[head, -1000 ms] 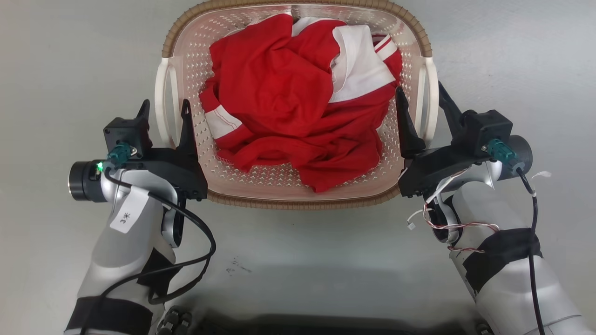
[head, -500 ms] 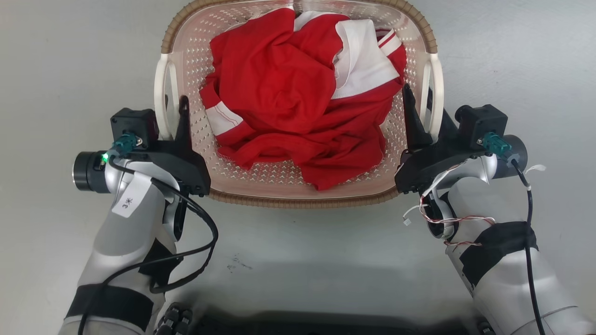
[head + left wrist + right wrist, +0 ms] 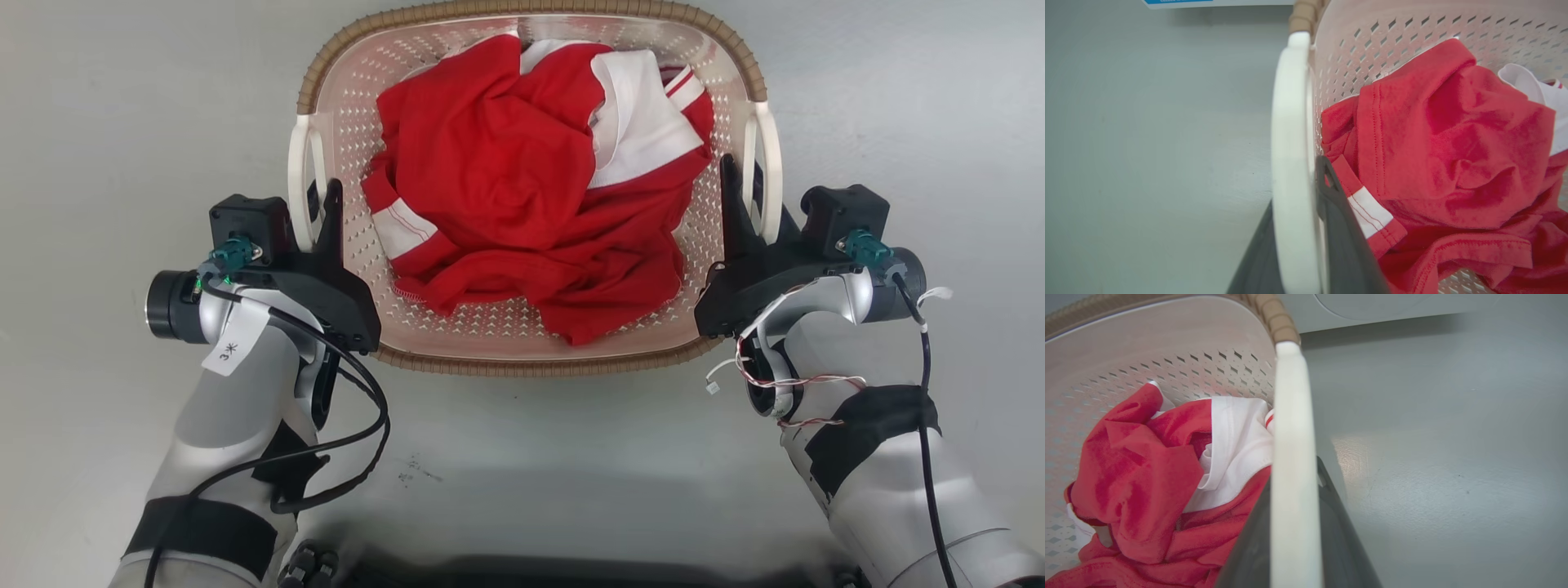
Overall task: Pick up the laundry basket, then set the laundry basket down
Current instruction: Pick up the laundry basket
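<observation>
The basket [image 3: 351,114] is in the middle, just in front of the robot, with grey floor [image 3: 122,98] all around it. It still sits on the floor. It is full of red clothes [image 3: 490,163] with some white parts. The basket has a white handle on each side. The left fingers [image 3: 332,224] are closed on the left handle [image 3: 299,175], near its near end. One finger is inside the basket and one is outside. In the left wrist view the handle [image 3: 1290,143] runs up between the two dark fingers [image 3: 1341,232]. The right fingers [image 3: 729,208] are closed on the right handle [image 3: 773,163] in the same way. In the right wrist view the handle [image 3: 1292,457] also goes up between the dark fingers [image 3: 1339,526].
</observation>
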You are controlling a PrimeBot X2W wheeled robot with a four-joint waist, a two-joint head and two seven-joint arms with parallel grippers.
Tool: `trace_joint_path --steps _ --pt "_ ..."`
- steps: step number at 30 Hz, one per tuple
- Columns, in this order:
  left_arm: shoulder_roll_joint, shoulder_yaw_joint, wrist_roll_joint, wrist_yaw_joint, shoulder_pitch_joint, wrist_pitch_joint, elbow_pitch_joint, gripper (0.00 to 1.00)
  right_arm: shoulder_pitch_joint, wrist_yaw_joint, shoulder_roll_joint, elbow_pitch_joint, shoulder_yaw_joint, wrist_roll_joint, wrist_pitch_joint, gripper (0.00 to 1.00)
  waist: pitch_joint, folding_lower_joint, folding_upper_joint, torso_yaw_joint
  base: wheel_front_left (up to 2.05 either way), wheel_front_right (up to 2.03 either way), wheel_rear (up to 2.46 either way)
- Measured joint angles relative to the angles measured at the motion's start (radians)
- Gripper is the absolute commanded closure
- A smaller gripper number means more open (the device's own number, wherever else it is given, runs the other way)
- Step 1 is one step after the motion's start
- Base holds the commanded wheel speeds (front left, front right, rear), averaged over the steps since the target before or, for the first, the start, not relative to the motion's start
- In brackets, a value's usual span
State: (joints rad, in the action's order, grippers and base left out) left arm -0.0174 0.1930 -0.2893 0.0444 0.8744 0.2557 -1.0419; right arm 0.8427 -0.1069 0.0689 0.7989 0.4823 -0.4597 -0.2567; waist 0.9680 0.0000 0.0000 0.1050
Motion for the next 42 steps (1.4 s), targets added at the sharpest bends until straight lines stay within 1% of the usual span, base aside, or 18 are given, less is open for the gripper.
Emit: trace_joint_path --steps 3,14,15,16,30,32,42 --pt "0.0 0.011 -0.014 0.0 -0.002 0.0 -0.013 1.0 0.0 -0.007 0.0 0.019 0.016 -0.01 0.0 1.0 -0.02 0.0 0.0 -0.001 0.0 0.0 0.0" --pt "0.0 0.053 -0.064 0.0 -0.03 0.0 -0.044 1.0 -0.013 -0.009 0.0 0.081 0.065 -0.072 0.0 1.0 -0.117 0.0 0.0 -0.01 0.0 0.0 0.0" --pt "0.001 0.061 -0.074 0.0 -0.045 0.0 -0.053 1.0 -0.021 -0.009 -0.001 0.094 0.076 -0.088 0.0 1.0 -0.143 0.0 0.0 -0.012 0.0 0.0 0.0" --pt "0.001 0.061 -0.074 0.0 -0.045 0.0 -0.053 1.0 -0.021 -0.009 -0.001 0.094 0.076 -0.088 0.0 1.0 -0.143 0.0 0.0 -0.012 0.0 0.0 0.0" --pt "0.003 0.116 -0.134 0.0 -0.14 0.0 -0.119 1.0 -0.098 -0.009 -0.009 0.157 0.169 -0.205 0.0 1.0 -0.34 -0.0001 -0.0001 -0.024 0.0 0.0 0.0" --pt "0.003 0.127 -0.143 0.0 -0.158 0.0 -0.128 1.0 -0.114 -0.015 -0.011 0.162 0.187 -0.23 0.002 1.0 -0.37 -0.0002 -0.0001 -0.025 0.0 0.0 0.0" --pt "0.002 0.176 -0.174 0.01 -0.256 -0.028 -0.178 1.0 -0.215 -0.018 -0.012 0.171 0.281 -0.33 0.052 1.0 -0.519 -0.0002 -0.0001 -0.035 0.0 0.0 0.0"
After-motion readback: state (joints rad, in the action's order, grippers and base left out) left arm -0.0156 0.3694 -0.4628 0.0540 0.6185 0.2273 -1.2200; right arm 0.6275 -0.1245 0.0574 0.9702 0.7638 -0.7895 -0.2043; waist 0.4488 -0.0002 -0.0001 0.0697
